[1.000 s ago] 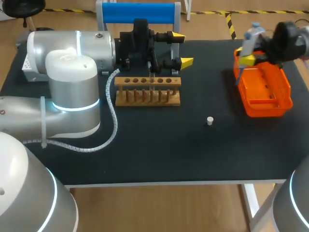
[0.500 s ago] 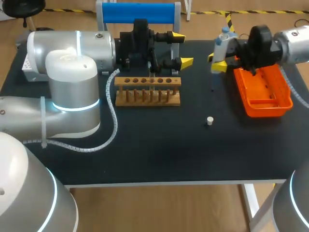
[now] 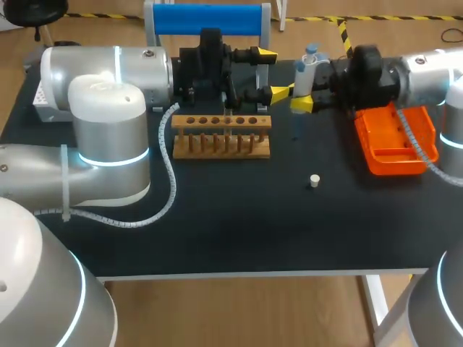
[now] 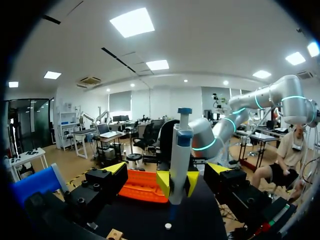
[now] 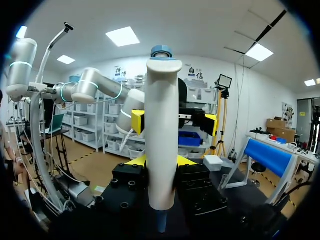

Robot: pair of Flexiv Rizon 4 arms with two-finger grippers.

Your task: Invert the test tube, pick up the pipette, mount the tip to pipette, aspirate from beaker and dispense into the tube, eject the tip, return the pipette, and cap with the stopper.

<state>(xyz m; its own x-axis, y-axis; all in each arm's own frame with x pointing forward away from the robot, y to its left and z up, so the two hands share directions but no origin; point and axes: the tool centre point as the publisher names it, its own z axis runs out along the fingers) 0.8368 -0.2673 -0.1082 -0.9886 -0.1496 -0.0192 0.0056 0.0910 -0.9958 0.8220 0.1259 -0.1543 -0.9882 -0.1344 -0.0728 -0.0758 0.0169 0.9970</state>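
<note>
the right gripper [image 3: 299, 95] is closed on the pipette [image 3: 307, 63]. its yellow-tipped fingers [image 5: 186, 161] press the white body from both sides. the pipette stands upright in the grip, blue-capped end above the fingers and narrow end hanging below them over the black table [image 3: 239, 217]. the left gripper [image 3: 273, 72] stands wide open with nothing held, its two tips well apart. it sits just beside the right gripper, and in the left wrist view the pipette hangs just ahead of it, in line with the gap between its fingers. the wooden rack [image 3: 221, 136] lies near the left gripper, below its fingers. the orange bin [image 3: 394, 141] sits behind the right gripper, beside its wrist. the white stopper [image 3: 314, 180] lies on the table below the right gripper, apart from it.
</note>
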